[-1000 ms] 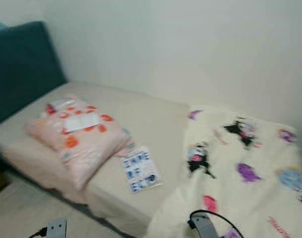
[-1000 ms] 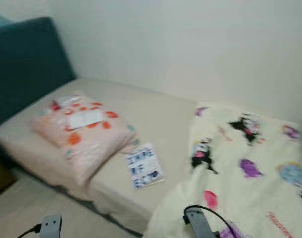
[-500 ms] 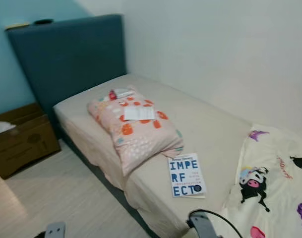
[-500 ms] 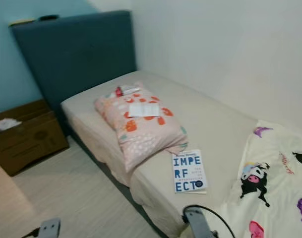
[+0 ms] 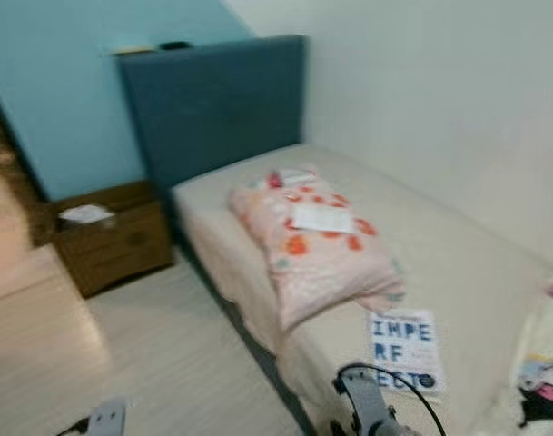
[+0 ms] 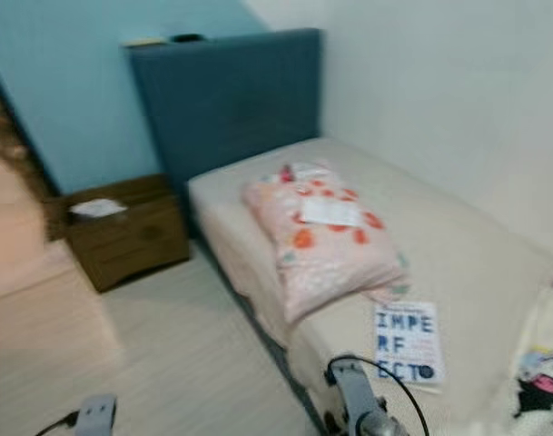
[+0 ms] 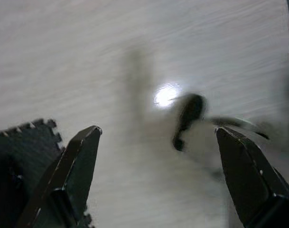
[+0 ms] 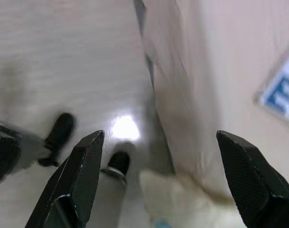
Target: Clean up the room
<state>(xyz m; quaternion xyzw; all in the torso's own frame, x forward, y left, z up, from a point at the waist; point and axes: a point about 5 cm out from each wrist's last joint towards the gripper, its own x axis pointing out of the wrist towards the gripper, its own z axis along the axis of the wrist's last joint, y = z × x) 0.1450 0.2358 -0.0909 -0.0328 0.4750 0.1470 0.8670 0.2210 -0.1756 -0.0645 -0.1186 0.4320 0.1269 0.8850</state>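
A bed (image 5: 458, 263) with a beige sheet runs along the white wall. On it lies a pink pillow (image 5: 317, 250) with red and orange spots, and a white paper (image 5: 323, 218) rests on the pillow. A white book (image 5: 403, 350) with blue letters lies on the sheet near the bed's front edge. A cream blanket (image 5: 544, 386) with cartoon prints shows at the far right. My left gripper (image 7: 157, 130) hangs open over the pale floor. My right gripper (image 8: 159, 135) hangs open beside the bed's side, with the book's corner (image 8: 282, 90) nearby.
A dark blue headboard (image 5: 212, 104) stands against a light blue wall. Beside it sits a brown cardboard box (image 5: 117, 241) with something white (image 5: 85, 214) inside. Pale wood floor (image 5: 149, 354) stretches to the left of the bed. A dark foam mat (image 7: 21, 156) lies under my left gripper.
The camera has swung left: bed and pillow sit further right in the picture, most of the blanket has left it, and the cardboard box and blue wall have come in. Nothing itself moved.
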